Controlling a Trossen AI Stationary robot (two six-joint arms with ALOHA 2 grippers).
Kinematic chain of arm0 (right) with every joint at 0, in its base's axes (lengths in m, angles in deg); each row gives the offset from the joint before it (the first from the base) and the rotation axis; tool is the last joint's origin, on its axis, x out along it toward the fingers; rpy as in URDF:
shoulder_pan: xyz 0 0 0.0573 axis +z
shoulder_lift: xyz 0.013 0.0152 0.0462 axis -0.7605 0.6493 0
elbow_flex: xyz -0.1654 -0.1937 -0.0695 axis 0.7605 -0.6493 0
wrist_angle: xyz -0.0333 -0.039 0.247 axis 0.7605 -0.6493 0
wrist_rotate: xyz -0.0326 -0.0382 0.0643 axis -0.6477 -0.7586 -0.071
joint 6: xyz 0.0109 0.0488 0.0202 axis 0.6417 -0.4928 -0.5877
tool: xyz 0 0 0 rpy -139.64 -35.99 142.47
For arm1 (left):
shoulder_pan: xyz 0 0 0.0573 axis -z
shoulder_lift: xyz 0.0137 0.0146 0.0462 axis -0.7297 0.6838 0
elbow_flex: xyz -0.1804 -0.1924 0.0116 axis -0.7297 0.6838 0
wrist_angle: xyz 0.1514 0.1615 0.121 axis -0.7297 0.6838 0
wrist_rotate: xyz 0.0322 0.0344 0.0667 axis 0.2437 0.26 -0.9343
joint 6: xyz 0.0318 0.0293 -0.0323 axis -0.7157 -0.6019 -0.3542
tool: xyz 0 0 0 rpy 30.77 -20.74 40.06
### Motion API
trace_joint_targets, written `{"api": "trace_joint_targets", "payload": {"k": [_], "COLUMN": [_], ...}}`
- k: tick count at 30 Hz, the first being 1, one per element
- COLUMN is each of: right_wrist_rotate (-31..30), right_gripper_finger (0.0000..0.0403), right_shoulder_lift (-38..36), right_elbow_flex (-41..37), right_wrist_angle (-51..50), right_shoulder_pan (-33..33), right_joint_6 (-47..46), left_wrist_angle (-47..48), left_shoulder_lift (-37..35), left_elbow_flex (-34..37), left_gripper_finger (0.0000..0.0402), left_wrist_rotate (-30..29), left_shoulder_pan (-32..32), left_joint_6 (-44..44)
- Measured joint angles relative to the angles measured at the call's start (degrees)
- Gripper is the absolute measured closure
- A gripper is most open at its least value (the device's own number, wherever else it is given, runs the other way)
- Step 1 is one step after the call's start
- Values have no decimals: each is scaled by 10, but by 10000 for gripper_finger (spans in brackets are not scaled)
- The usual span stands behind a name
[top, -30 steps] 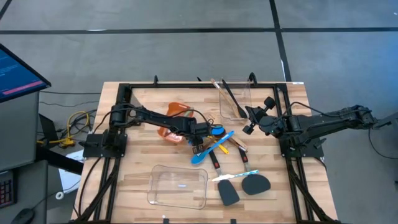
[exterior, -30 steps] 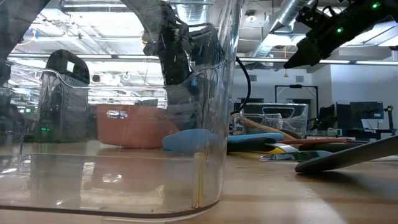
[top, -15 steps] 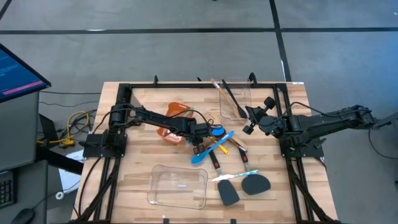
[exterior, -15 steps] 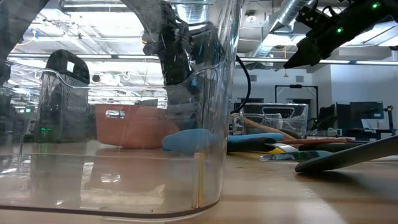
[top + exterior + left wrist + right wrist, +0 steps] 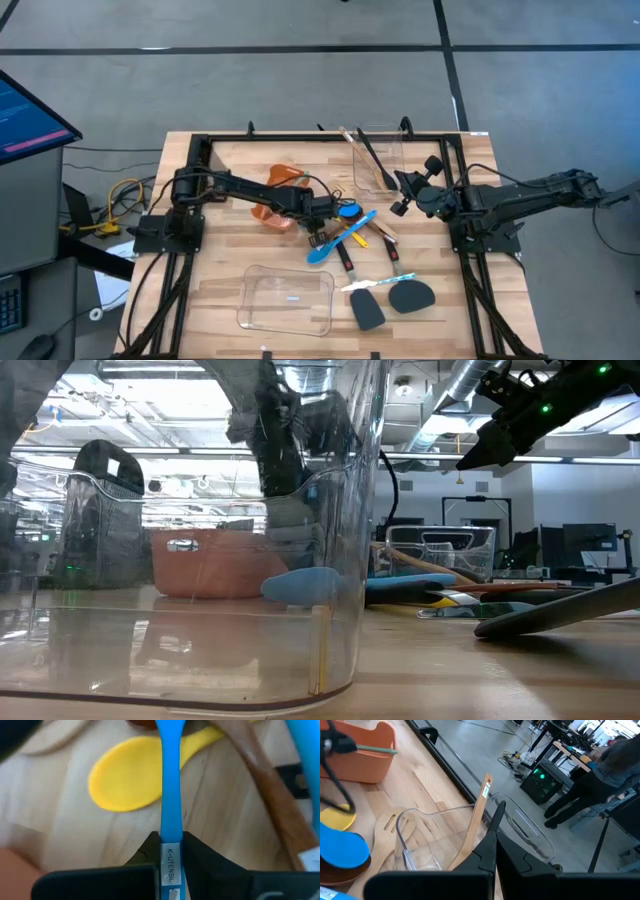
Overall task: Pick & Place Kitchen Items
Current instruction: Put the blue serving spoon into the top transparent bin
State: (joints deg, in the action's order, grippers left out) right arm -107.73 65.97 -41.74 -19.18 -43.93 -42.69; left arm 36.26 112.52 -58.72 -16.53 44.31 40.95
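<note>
The kitchen items lie in a heap at mid-table: a blue spoon [image 5: 340,240], a yellow spoon [image 5: 125,780], wooden pieces [image 5: 270,790] and two black spatulas [image 5: 385,303] nearer the front edge. My left gripper [image 5: 322,222] reaches in from the table's left and is shut on the thin handle of a second blue spoon [image 5: 169,795], whose round bowl [image 5: 348,210] shows just right of it. My right gripper [image 5: 400,196] hangs shut and empty above the table's right side, high in the low view [image 5: 480,455]. My left gripper [image 5: 170,842] pinches the blue spoon's handle at its labelled free end [image 5: 170,851] between the two fingers [image 5: 150,847]. The fingers come steeply from above, slanting in from the table's left. The handle runs on away from them, passing over the yellow spoon's bowl.
An orange bin [image 5: 280,195] stands just left of the heap, under my left arm. One clear container [image 5: 290,300] sits near the front edge and fills the low view [image 5: 200,560]. Another clear container [image 5: 378,160] holding long utensils stands at the back right. A person [image 5: 600,775] stands beyond the table.
</note>
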Motion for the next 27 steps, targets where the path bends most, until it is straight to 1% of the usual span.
{"api": "trace_joint_targets", "payload": {"k": [11, 14, 21, 24, 27], "right_wrist_rotate": [0, 0, 0, 0, 0], "right_gripper_finger": [402, 402, 402, 402, 402], "right_shoulder_lift": [0, 0, 0, 0, 0], "right_elbow_flex": [0, 0, 0, 0, 0], "right_wrist_angle": [0, 0, 0, 1, 2], "right_shoulder_pan": [0, 0, 0, 0, 0], "right_joint_6": [0, 0, 0, -5, -19], "left_wrist_angle": [-10, -8, -33, -64, -97], "left_shoulder_lift": [-112, -143, -208, -225, -229], "left_elbow_flex": [19, 23, 22, 22, 22], "left_gripper_finger": [374, 375, 375, 376, 375], "left_wrist_rotate": [-24, -47, -123, -137, -139], "left_shoulder_pan": [0, 3, 10, 9, 3], "left_joint_6": [-4, -10, -92, -140, -181]}}
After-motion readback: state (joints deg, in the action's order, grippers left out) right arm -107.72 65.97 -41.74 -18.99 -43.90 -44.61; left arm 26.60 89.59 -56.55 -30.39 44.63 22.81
